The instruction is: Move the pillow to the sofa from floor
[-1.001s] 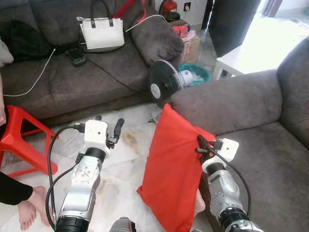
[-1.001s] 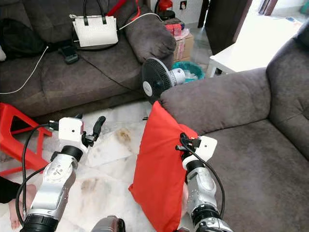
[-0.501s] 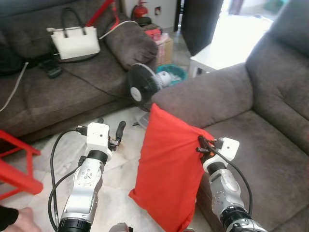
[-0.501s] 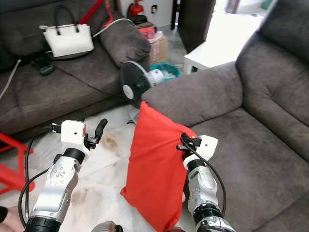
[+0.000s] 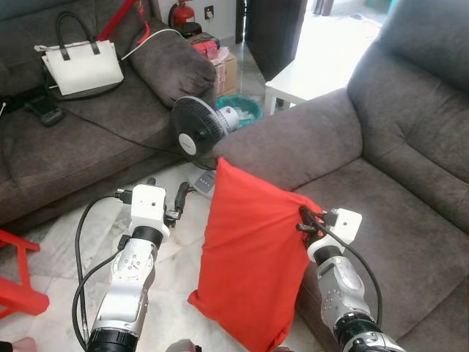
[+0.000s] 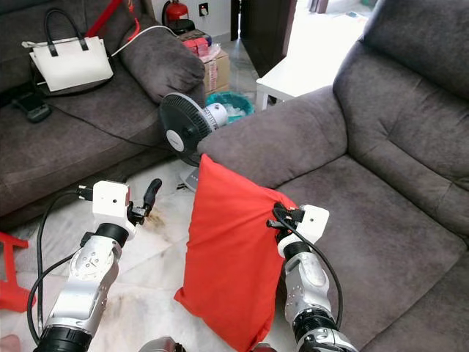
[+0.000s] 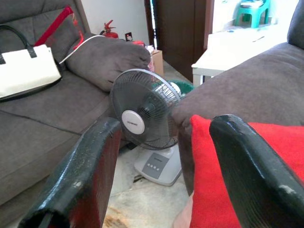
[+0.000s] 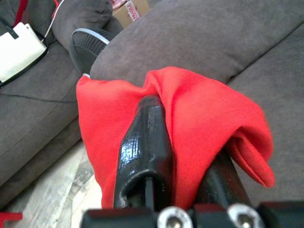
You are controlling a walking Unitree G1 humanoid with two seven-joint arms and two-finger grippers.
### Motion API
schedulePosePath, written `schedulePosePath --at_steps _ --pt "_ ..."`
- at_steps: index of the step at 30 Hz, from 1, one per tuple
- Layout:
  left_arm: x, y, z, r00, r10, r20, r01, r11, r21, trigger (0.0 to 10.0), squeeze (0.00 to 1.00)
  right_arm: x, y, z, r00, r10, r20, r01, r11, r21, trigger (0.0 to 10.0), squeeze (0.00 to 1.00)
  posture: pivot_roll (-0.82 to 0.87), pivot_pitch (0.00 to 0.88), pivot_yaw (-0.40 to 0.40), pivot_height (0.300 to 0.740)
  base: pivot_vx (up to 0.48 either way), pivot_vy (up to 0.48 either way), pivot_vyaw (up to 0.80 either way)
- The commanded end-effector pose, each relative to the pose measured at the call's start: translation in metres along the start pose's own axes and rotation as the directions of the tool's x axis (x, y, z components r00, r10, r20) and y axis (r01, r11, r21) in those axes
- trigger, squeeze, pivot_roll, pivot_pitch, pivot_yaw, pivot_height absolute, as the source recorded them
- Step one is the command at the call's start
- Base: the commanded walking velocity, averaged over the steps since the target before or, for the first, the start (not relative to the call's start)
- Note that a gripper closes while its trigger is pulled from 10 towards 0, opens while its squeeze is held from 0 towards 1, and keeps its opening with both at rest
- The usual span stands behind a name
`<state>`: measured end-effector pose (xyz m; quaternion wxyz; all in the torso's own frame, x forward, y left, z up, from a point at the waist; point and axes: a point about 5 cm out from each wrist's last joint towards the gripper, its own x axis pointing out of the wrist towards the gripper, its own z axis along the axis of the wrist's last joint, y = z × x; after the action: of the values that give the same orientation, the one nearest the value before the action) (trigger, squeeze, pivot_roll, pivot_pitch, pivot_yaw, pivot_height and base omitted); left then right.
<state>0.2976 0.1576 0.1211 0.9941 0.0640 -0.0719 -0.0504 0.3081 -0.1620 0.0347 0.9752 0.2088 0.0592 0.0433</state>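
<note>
Bright daylight, doorway glare, sharp pics

View swung right, grey sofa (image 5: 381, 183) seat fills more frame, red stool (image 5: 18, 282) sliding off left.

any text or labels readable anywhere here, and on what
None can be read.
Cardboard box beside the far sofa: red printing, too blurred to read.
Fan hub: pale round badge, lettering too small to read.
Fan base: row of buttons, markings too small.
White handbag, red pillow held by the right tool: no text visible.
</note>
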Motion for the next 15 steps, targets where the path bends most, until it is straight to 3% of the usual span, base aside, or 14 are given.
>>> schedulePosePath --at_steps 1,6,15 --pt "0.0005 -0.0017 -0.0009 1.0 -0.007 0.003 0.007 1.0 0.02 10.0 0.0 0.0112 -0.0017 0.032 0.992 0.008 0.125 -0.003 0.999 -0.039 10.0 0.0 0.22 0.041 -0.027 0.74 0.0 0.0 -0.8" --pt "0.0006 -0.0017 -0.0006 1.0 -0.002 0.007 0.002 1.0 0.022 10.0 0.0 0.0116 -0.0024 0.0329 0.992 0.006 0.126 -0.001 0.999 -0.039 10.0 0.0 0.23 0.044 -0.029 0.74 0.0 -0.273 -0.8" --pt "0.0006 -0.0004 -0.0008 1.0 0.007 0.009 -0.007 1.0 0.018 10.0 0.0 0.0115 -0.0037 0.0332 0.992 0.0 0.123 0.005 0.999 -0.043 10.0 0.0 0.23 0.048 -0.031 0.74 0.0 0.0 -0.8"
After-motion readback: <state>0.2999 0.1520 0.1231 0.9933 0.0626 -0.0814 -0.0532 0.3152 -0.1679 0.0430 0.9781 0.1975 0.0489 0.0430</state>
